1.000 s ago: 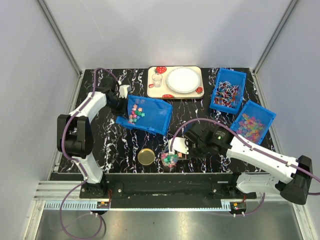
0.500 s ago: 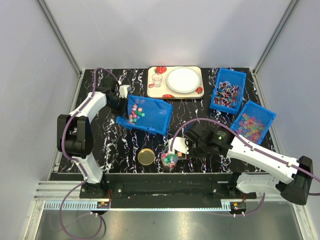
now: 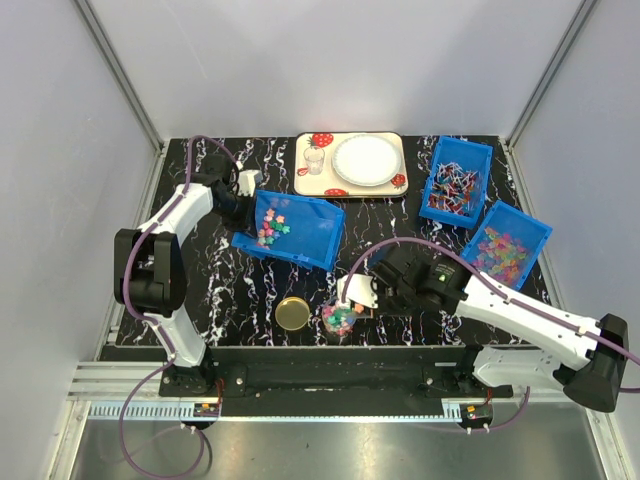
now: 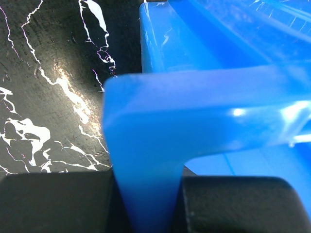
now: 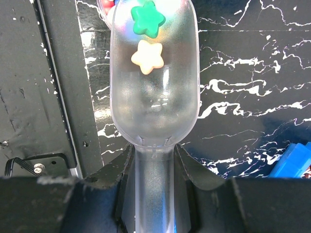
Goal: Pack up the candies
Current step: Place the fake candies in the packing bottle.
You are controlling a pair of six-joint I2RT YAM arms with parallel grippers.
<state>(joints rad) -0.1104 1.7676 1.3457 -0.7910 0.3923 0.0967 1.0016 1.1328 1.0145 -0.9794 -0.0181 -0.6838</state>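
- Right wrist view: our right gripper [image 5: 153, 170], stretched leftward, clamps the handle of a clear scoop [image 5: 154, 102]; green and cream star candies [image 5: 147, 56] lie near its tip.
- Our left gripper [image 4: 148, 204] pinches the rim of the tilted blue bin [image 4: 204, 107].

A tray [image 3: 303, 186] holding a white plate [image 3: 366, 160] sits at the worktop's [image 3: 400, 215] far edge. Two blue bins stand near the right edge, one of striped sticks [image 3: 487, 182] and one of pastel sweets [image 3: 541, 232]. A gold lid [image 3: 293, 313] lies by the near edge.

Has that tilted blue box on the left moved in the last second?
No. The tilted blue plastic bin keeps its place against the strawberry-printed tray, rim in the jaws of the left gripper.
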